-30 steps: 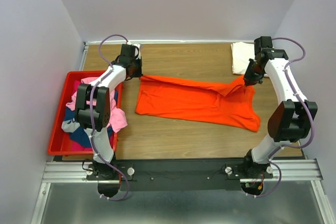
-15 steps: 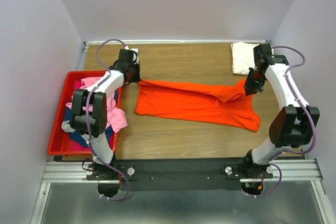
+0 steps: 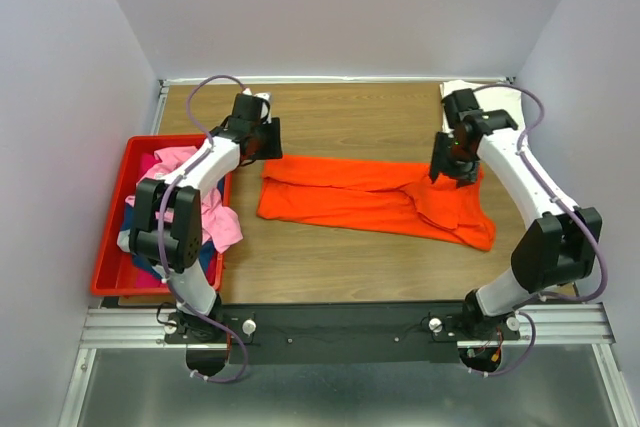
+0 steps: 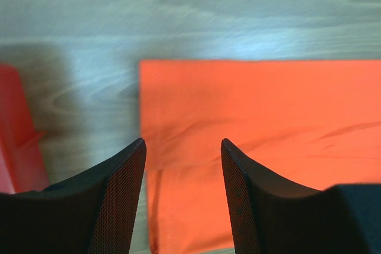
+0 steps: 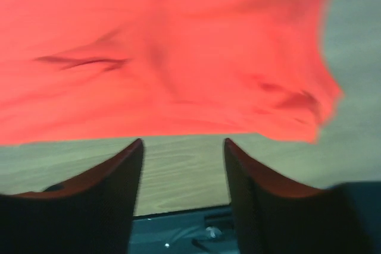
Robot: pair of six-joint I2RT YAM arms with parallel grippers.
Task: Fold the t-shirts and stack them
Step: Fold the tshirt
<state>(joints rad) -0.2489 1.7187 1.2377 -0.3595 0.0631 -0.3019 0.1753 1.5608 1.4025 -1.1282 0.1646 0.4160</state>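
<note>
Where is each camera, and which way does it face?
Top external: high behind the robot, facing down on the table; left arm, right arm show.
Left wrist: faces down at the orange t-shirt and red bin; open jaws show.
Right wrist: faces down at its near edge; open jaws show.
Shared: all see the t-shirt.

Wood-grain table point(image 3: 350, 257); red bin point(image 3: 112, 247) at its left edge, near side; aluminium rail point(image 3: 120, 325) along the near edge; pale lilac walls point(image 3: 340, 7) on three sides; grey sheet point(image 3: 350, 392), possibly metal, below.
</note>
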